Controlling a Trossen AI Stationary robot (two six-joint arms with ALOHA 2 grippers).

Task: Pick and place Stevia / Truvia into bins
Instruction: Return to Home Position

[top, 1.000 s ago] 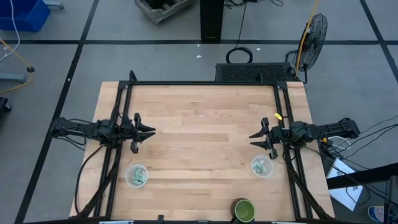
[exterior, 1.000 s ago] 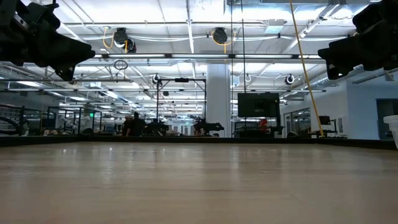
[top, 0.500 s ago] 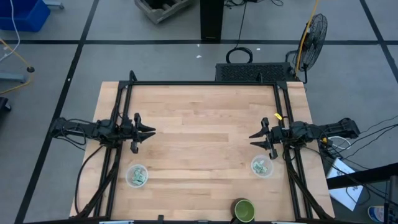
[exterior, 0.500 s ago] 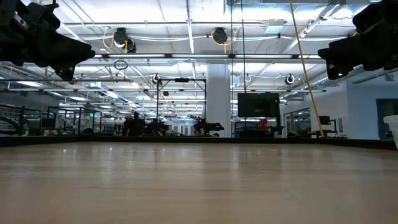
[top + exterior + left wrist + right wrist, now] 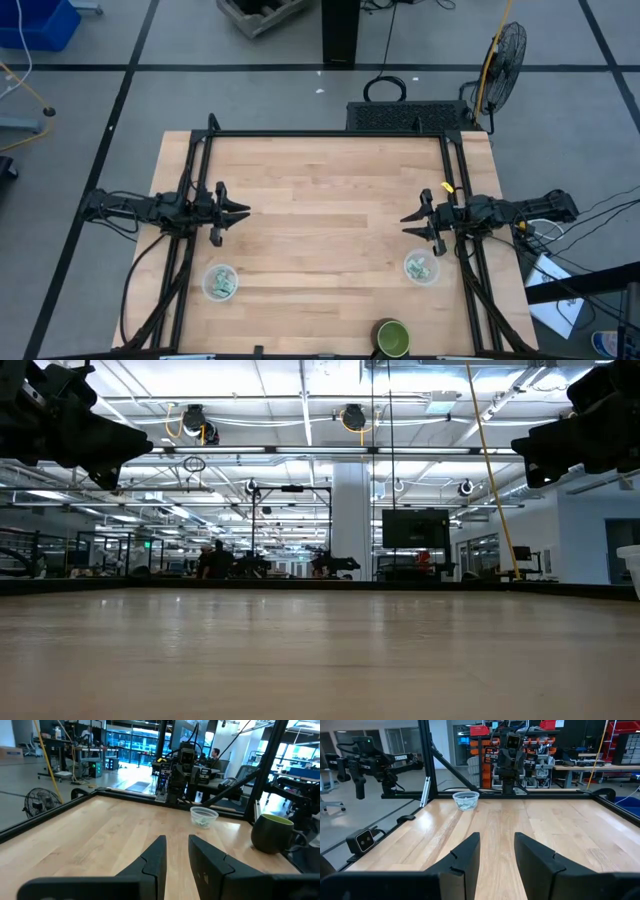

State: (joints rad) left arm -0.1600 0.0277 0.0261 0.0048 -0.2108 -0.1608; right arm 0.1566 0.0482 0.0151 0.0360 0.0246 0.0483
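Observation:
Two clear cups stand on the table near its near edge, the left one (image 5: 220,283) and the right one (image 5: 421,268). Pale green and white Stevia packets lie inside both; I see them in the right cup (image 5: 203,816) in the left wrist view and, faintly, in the left cup (image 5: 466,800) in the right wrist view. No loose packet shows on the wood. My left gripper (image 5: 238,211) hovers open above the table's left side, farther in than the left cup. My right gripper (image 5: 408,222) hovers open at the right side, just beyond the right cup. Both point toward the table's middle.
A dark green cup (image 5: 392,338) stands at the near edge, right of centre, also seen as the green cup (image 5: 272,833) in the left wrist view. A black frame (image 5: 330,134) runs along the far, left and right edges. Bare wood (image 5: 325,215) lies between the grippers.

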